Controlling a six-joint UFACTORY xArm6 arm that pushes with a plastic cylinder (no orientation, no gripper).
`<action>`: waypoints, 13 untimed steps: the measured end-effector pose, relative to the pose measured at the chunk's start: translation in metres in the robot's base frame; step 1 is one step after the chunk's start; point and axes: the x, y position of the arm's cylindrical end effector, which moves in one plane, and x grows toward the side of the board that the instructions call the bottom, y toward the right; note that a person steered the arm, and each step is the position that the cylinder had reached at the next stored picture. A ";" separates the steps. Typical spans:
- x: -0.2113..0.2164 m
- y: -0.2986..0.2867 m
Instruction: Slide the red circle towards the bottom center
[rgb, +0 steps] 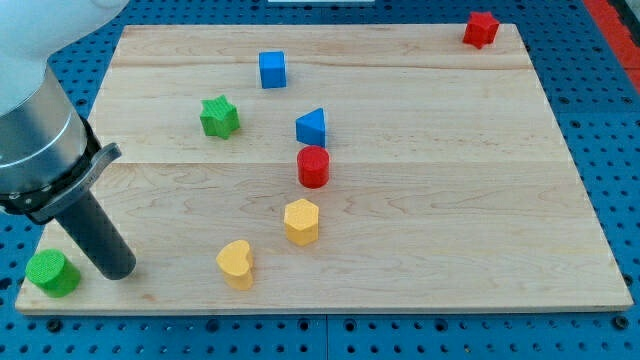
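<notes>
The red circle (313, 166) is a short red cylinder near the middle of the wooden board (450, 200). A blue triangle (312, 127) stands just above it, close to touching. A yellow hexagon (301, 221) lies just below it, towards the view's bottom. My tip (117, 270) rests on the board at the view's bottom left, far left of the red circle. A green circle (52, 272) sits right beside my tip on its left.
A yellow heart (236, 263) lies near the bottom edge, left of the hexagon. A green star (219, 116) and a blue cube (272, 69) sit in the upper left part. A red star (481, 29) is at the top right corner.
</notes>
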 end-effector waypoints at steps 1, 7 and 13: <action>0.000 0.000; -0.088 0.083; -0.144 0.207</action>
